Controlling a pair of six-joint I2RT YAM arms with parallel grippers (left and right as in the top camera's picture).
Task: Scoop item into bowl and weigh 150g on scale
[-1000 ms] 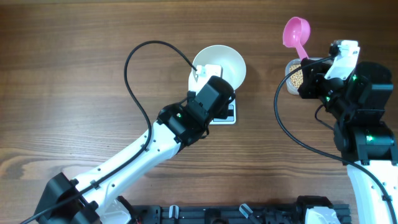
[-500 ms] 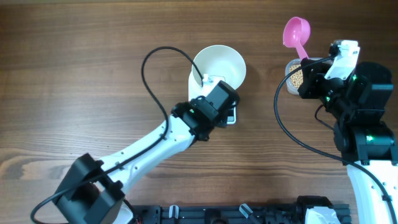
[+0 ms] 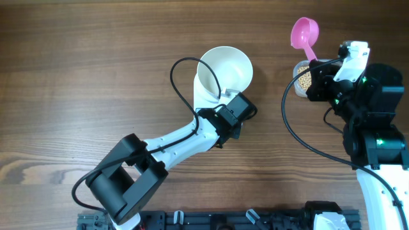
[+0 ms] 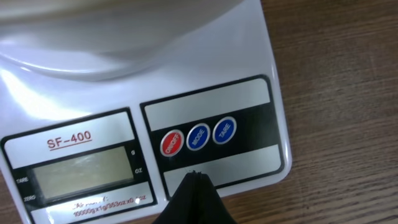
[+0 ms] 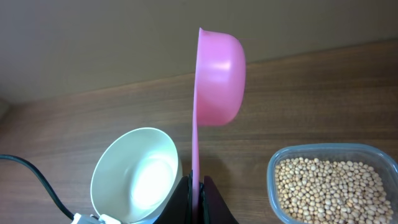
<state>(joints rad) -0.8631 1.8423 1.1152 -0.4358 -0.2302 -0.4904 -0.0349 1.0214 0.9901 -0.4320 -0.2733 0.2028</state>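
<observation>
The left gripper (image 4: pixel 196 182) is hovering over the front panel of the small white square digital scale (image 4: pixel 267 68), its jaws clenched together with nothing between them. The closed tip is sitting just below the row of three round buttons: one red (image 4: pixel 172 144) and two blue (image 4: pixel 198 137). The grey display (image 4: pixel 81 174) is lying left of that tip. Whether the tip is touching the panel cannot be told.

The round plain white bowl (image 3: pixel 239 64) is resting on the scale platform, behind the button panel.

The right gripper (image 5: pixel 198 190) is grasping the handle of a pink plastic scoop (image 5: pixel 217 74), holding it with the cup turned on its side, in the air above the brown wooden table (image 3: pixel 96 76).

The small round tan-yellow beans (image 5: pixel 329 186) are lying in a clear rounded plastic tub (image 5: pixel 336 151), which is standing just beside the right gripper and well apart from the bowl.
</observation>
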